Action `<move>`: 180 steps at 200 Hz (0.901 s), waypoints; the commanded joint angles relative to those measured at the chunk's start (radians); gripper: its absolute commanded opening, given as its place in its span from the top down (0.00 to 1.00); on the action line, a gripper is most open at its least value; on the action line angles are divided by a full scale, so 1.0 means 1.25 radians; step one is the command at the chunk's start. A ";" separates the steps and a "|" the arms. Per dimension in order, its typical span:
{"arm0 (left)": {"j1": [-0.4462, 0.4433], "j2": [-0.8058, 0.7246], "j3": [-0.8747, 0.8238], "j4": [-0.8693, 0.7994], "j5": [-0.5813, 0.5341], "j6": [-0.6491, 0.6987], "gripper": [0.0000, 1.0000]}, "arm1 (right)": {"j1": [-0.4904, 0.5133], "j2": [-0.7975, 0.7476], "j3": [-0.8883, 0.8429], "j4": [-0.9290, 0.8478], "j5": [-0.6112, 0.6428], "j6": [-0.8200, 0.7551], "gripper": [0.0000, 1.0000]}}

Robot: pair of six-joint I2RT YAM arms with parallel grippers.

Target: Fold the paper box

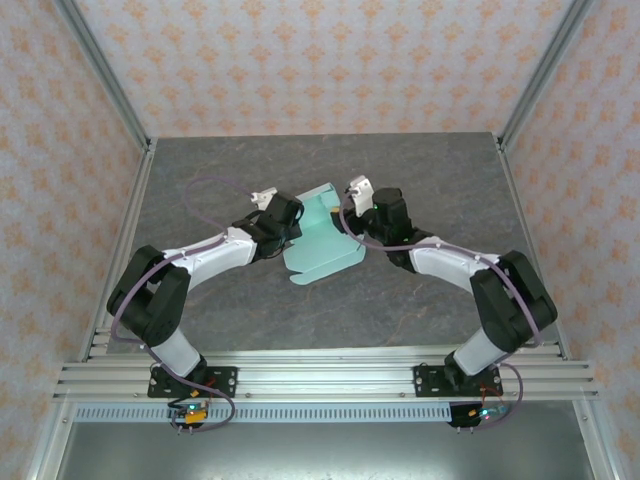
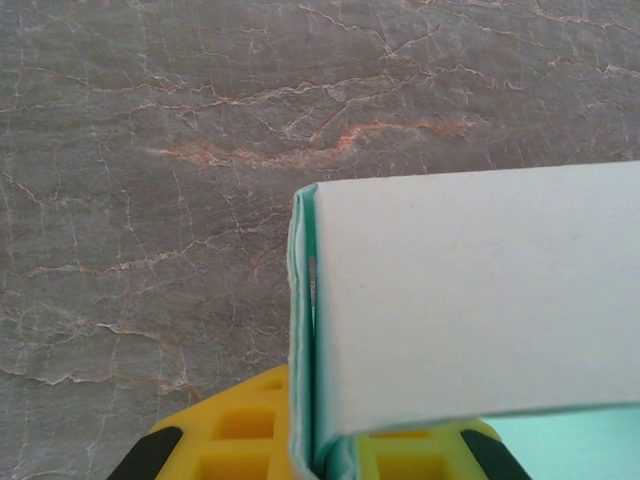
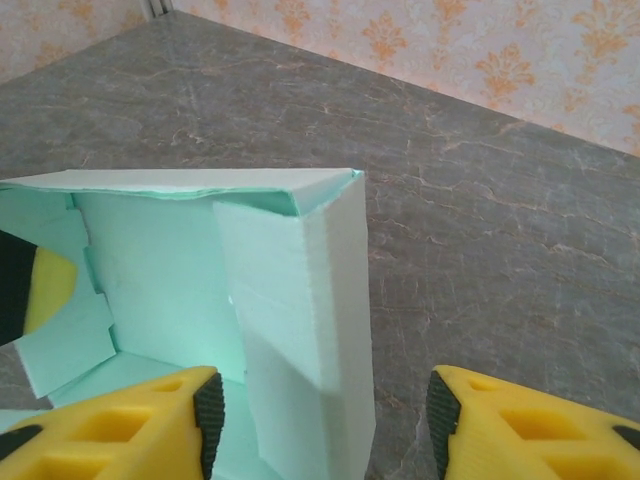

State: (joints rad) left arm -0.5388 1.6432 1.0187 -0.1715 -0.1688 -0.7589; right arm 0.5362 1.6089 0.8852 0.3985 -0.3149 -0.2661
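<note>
Around the paper box (image 1: 320,255) the table (image 1: 330,160) lies free at 12 o'clock and at 6 o'clock. The left arm (image 1: 200,255) blocks 9 o'clock, the right arm (image 1: 450,262) blocks 3 o'clock.

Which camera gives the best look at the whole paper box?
Top external: the paper box shows nearly its whole outline, flat flap included, between the two arms. The left wrist view gives a close-up of one panel and a folded edge; the right wrist view looks into a corner of raised walls.
</note>
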 commanded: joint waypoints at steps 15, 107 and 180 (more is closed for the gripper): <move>-0.005 -0.039 0.001 0.000 -0.012 -0.005 1.00 | 0.001 0.074 0.103 -0.061 0.000 -0.046 0.52; -0.004 -0.030 0.037 -0.022 -0.004 -0.030 1.00 | 0.144 0.217 0.147 0.080 0.640 0.035 0.93; -0.004 -0.013 0.038 -0.016 0.001 -0.040 1.00 | 0.140 0.144 0.103 0.107 0.456 0.028 0.71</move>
State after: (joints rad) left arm -0.5354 1.6299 1.0374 -0.1917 -0.1646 -0.7834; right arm 0.7307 1.8675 1.0523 0.5217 0.3595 -0.2619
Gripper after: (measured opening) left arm 0.091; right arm 0.258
